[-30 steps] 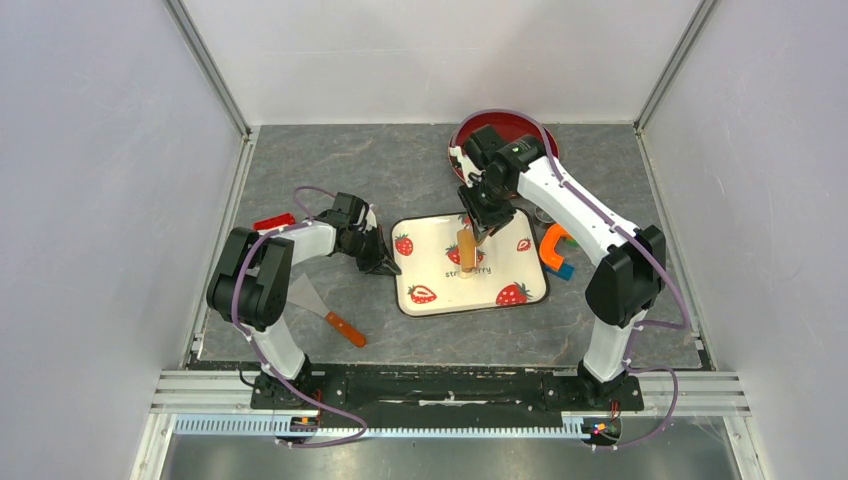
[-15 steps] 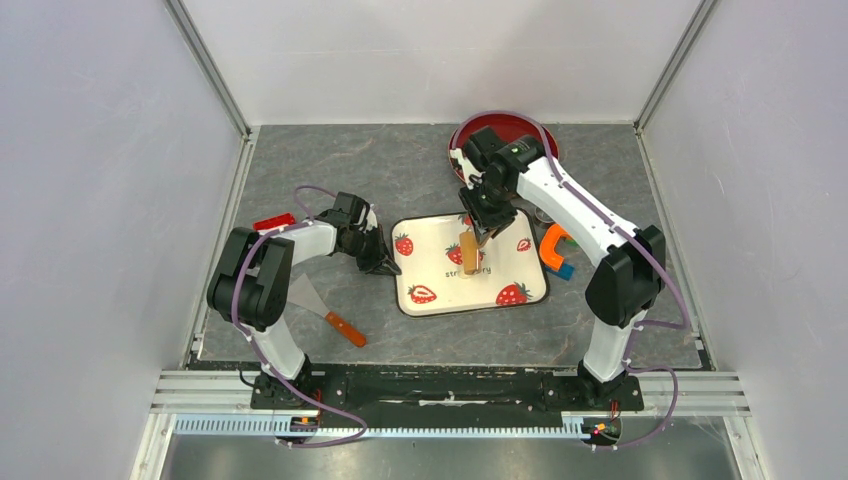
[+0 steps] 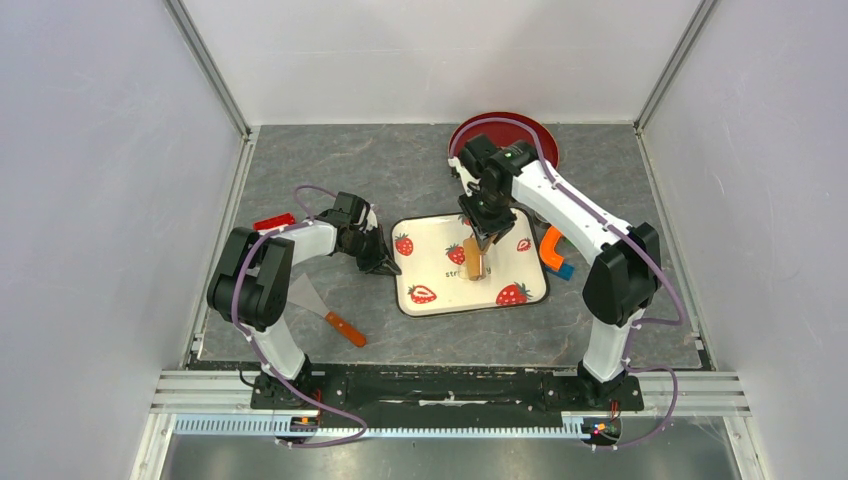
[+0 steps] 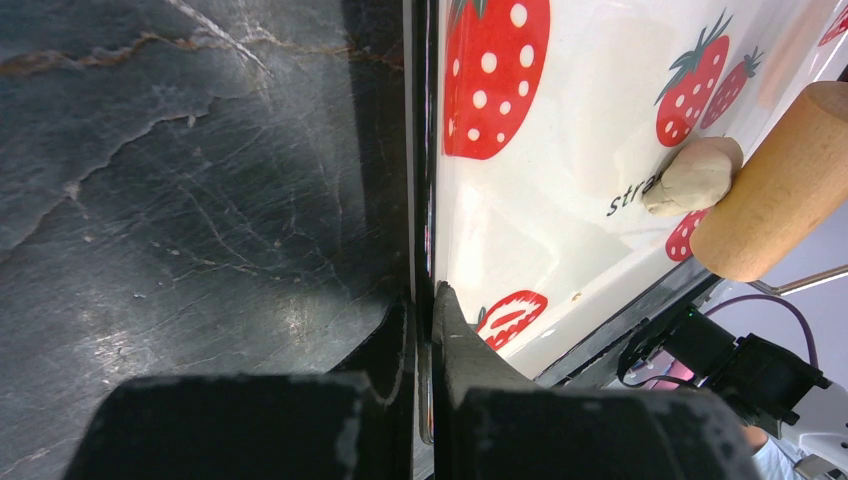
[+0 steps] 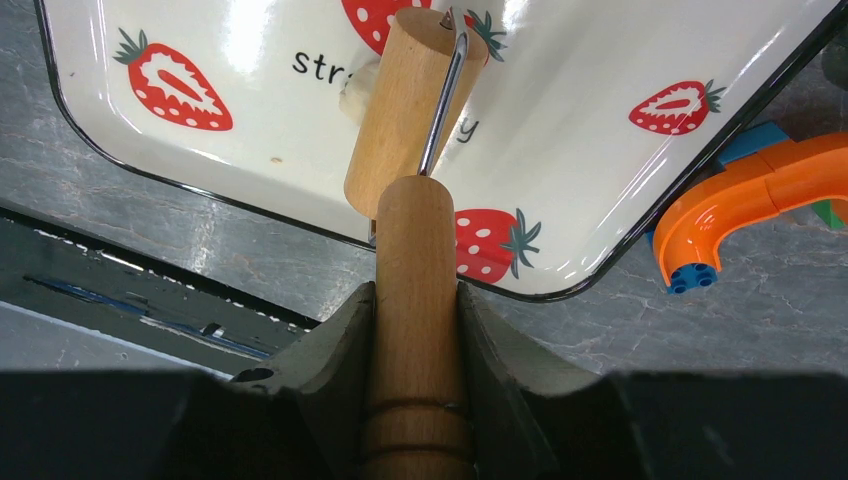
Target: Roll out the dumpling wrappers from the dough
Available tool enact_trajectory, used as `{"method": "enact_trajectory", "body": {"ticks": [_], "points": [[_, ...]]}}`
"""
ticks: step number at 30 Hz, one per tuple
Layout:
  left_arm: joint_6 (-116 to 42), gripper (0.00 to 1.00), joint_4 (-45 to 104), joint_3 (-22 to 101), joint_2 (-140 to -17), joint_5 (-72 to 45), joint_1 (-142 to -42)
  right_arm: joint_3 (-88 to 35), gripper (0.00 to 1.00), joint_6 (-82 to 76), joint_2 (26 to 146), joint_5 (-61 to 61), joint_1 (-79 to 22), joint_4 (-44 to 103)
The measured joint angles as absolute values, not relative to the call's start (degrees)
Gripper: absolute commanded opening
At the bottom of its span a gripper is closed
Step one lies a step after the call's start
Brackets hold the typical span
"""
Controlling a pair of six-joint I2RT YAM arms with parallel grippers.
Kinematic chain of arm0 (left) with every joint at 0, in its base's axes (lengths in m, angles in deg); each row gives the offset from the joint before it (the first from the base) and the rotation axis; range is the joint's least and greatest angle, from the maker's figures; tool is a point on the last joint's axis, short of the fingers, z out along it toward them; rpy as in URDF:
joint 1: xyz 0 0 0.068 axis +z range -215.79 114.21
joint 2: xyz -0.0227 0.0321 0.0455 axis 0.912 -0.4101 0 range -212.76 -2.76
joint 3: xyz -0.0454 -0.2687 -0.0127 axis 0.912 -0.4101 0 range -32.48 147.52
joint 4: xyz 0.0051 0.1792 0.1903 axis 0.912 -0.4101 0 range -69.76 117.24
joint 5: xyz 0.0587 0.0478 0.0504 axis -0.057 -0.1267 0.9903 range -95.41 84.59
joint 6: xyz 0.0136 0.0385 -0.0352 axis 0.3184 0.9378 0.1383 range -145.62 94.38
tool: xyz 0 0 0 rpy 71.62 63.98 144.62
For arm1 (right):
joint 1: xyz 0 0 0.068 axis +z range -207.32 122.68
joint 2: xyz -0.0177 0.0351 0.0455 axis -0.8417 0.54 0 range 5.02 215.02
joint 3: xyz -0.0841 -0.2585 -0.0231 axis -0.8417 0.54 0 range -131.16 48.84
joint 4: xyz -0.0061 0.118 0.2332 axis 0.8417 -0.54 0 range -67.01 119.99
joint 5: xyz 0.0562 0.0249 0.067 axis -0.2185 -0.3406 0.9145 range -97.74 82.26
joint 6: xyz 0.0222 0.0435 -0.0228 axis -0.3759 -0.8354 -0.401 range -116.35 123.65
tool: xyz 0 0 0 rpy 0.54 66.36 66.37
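The right gripper [image 5: 415, 300] squeezes the roller [image 5: 400, 120] by its handle; the left gripper [image 4: 420, 320] pinches the tray [image 4: 560, 150] by its left edge. The dough [image 4: 695, 178] (a fat lump, not flat yet) sits mid-tray, touching the roller. A crooked push could squirt it sideways.

Robot lab cell (white walls [image 3: 440, 55]).

Dough lump [image 4: 695, 178] against roller [image 4: 775, 195] (strawberry tray [image 4: 560, 200])
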State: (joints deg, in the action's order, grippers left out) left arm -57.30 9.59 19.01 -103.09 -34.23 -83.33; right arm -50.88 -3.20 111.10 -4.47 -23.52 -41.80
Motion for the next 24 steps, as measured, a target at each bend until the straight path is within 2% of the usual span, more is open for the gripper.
{"method": "enact_trajectory", "body": {"ticks": [24], "points": [[-57.3, 0.02, 9.3, 19.2, -103.1, -34.0, -83.4, -48.8, 0.0, -2.9, 111.8, -10.9, -21.3, -42.0]]}}
